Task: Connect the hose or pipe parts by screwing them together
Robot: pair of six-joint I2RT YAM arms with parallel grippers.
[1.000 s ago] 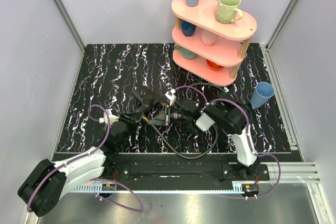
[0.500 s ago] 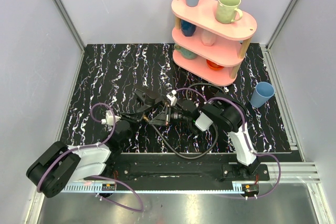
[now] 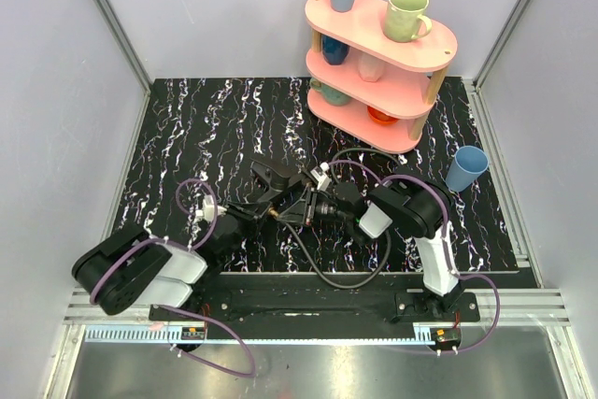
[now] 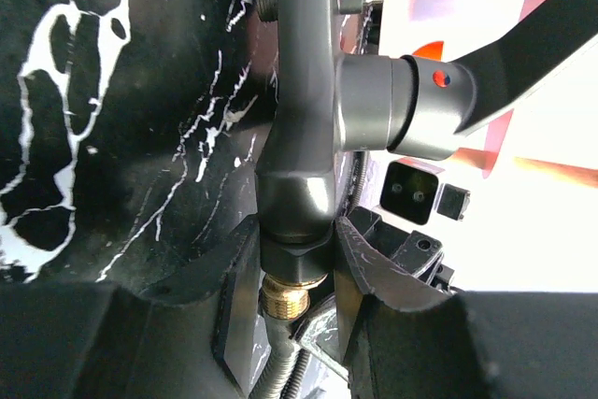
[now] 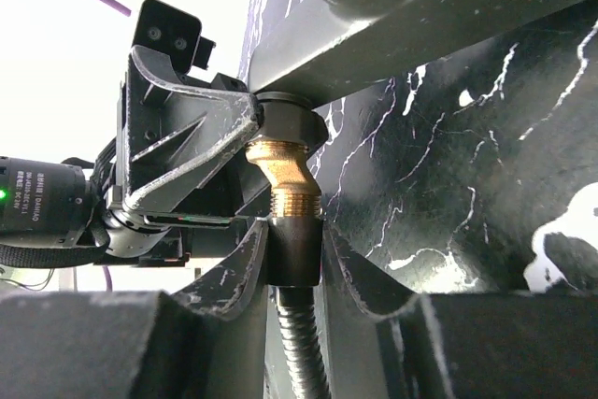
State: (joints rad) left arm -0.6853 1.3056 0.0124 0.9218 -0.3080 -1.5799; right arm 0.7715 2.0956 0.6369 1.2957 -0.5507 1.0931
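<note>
The left arm [image 3: 140,273] reaches in from the near left corner over the black marbled mat [image 3: 187,137]; its gripper [image 4: 295,249] is closed partway, one finger [image 4: 238,296] on each side of the dark nut [image 4: 294,257] at the end of the grey pipe [image 4: 304,91], and both fingers touch the nut. The pipe runs straight away from the wrist camera; a grey side barrel [image 4: 392,105] with a red dot branches off to its right, and a black lever [image 4: 533,44] slants away from it.

The pipe is held above the middle of the mat, towards the near edge, between the two grippers. In the right wrist view a brass thread [image 5: 285,179] shows bare between the nut and a black collar [image 5: 294,266]; it leans a little, and whether its lower turns are caught in the collar cannot be told.

The right gripper [image 5: 292,240] meets the left one head on; its fingers [image 5: 248,268] stand close on either side of the collar, only partly apart, and whether they press on it or merely flank it cannot be told. The ribbed hose [image 3: 346,276] leaves the collar, loops along the mat towards the near edge and curves back up beside the right arm [image 3: 434,254].

Further right and back, a pink rack [image 3: 369,18] holds cups on three shelves; a blue cup [image 3: 466,168] stands on the mat near the right edge, well apart from the hose.
</note>
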